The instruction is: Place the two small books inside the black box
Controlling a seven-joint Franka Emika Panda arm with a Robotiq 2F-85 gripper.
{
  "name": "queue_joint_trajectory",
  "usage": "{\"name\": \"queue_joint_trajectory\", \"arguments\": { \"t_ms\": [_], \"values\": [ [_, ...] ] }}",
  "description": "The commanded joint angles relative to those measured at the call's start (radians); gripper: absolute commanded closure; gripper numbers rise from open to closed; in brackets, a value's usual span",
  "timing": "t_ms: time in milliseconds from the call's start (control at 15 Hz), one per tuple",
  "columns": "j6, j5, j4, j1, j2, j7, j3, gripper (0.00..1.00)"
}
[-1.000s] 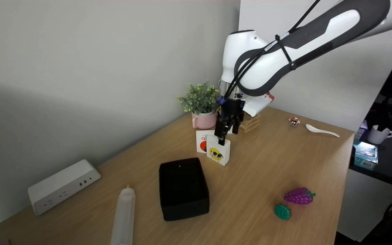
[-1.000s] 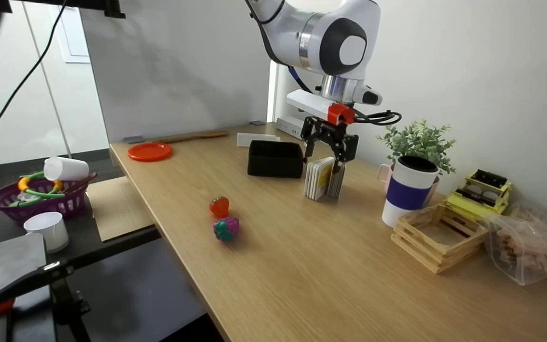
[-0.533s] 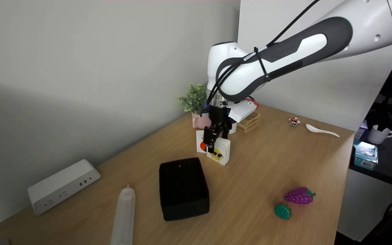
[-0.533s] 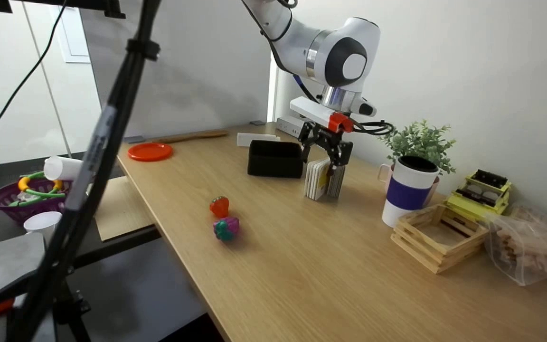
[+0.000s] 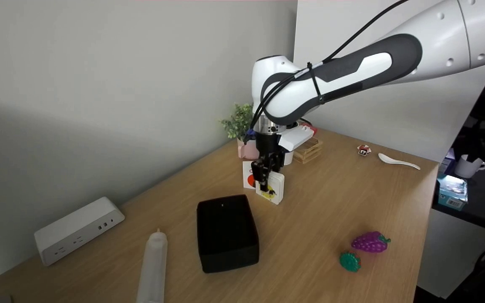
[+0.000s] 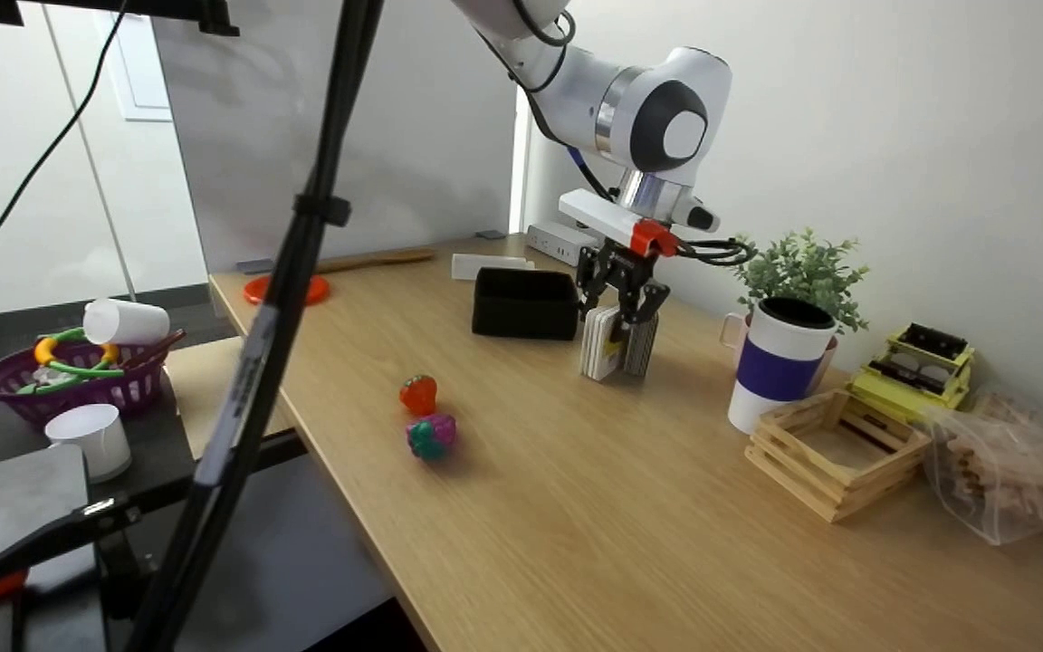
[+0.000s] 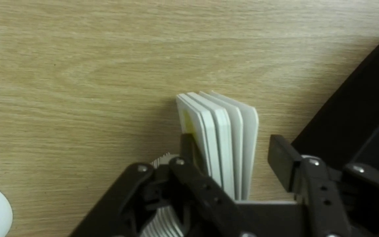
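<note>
The white book with the yellow mark (image 5: pixel 278 187) stands upright with pages fanned, also in an exterior view (image 6: pixel 598 351) and the wrist view (image 7: pixel 227 141). The red and white book (image 5: pixel 248 174) stands behind it; its page edges show in an exterior view (image 6: pixel 643 344) and the wrist view (image 7: pixel 164 221). My gripper (image 5: pixel 270 179), also in an exterior view (image 6: pixel 607 324), is open. In the wrist view its fingers (image 7: pixel 234 154) straddle the white book: left finger against or very near the yellow cover, right finger apart. The black box (image 5: pixel 232 260) is close by (image 6: pixel 524 317).
A pink potted plant (image 5: pixel 251 149), a white and purple cup (image 6: pixel 770 367) and a wooden crate (image 6: pixel 834 475) stand near the books. A purple toy fruit (image 5: pixel 369 243) lies towards the table edge. A white power box (image 5: pixel 80 231) and a white bottle (image 5: pixel 153 265) lie beyond the black box.
My gripper has moved down and towards the black box, and its fingers now straddle the white book. The fingers look slightly closer together. Books and box stand where they were.
</note>
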Motion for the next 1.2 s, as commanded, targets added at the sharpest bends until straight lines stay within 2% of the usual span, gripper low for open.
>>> {"name": "queue_joint_trajectory", "arguments": {
  "t_ms": [0,267,333,733,1133],
  "values": [
    [-0.035,0.006,0.051,0.012,0.019,0.023,-0.017,0.70],
    [-0.013,-0.008,0.014,0.013,-0.016,0.035,-0.010,0.98],
    [-0.005,-0.012,0.001,0.016,-0.028,0.038,-0.012,0.99],
    [0.006,-0.051,-0.032,0.047,-0.079,0.051,-0.021,0.96],
    [-0.004,-0.162,-0.014,0.112,-0.117,0.047,-0.031,0.96]
  ]
}}
